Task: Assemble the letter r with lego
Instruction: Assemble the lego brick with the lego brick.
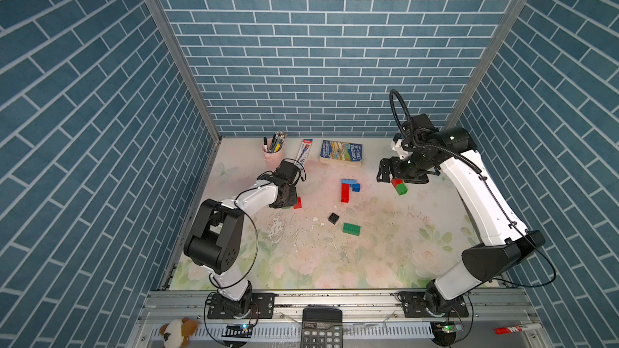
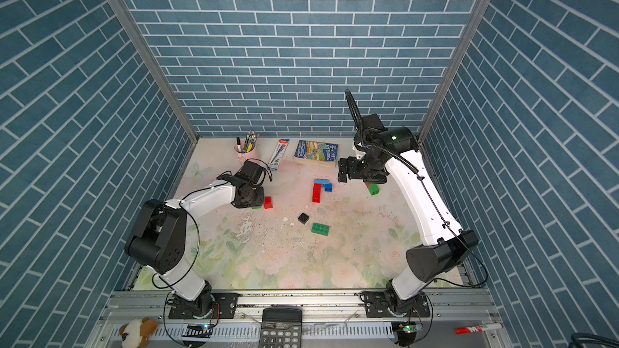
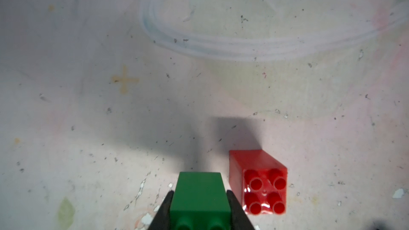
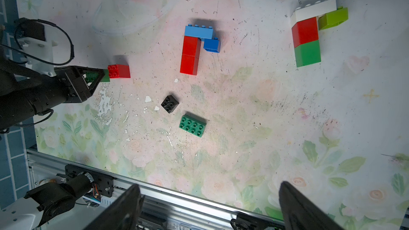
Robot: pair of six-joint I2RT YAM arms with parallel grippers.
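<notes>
counter (image 1: 301, 262): worn floral sheet; clock faces are read from its middle, with 6 o'clock at the arm bases.
green two-by-four brick (image 1: 351, 228): loose, studs up, just 5 o'clock of the middle.
black square brick (image 1: 333, 218): loose at the middle, studs up.
left jaws: at 9 o'clock, closed tight on the flat side walls of a green brick (image 3: 200, 195), its studs toward the wrist; i cannot tell whether it is clear of the counter.
red square brick (image 3: 259, 184): studs up, just beside the green one at its 3 o'clock, with a narrow gap between them.
red-and-blue r (image 1: 345, 192): at 12 o'clock; red stem, light blue bar, blue square.
white-topped r (image 4: 306, 32): at 2 o'clock; green and red stem, white bar, lime brick.
right jaws: above that r, spread wide, holding nothing.
handling: light, rigid, glossy plastic, likely to slip or swivel under a shallow pinch. grip two opposite smooth walls at mid height, never the studs. the loose red brick will probably skid when pushed, so it wants bracing.
</notes>
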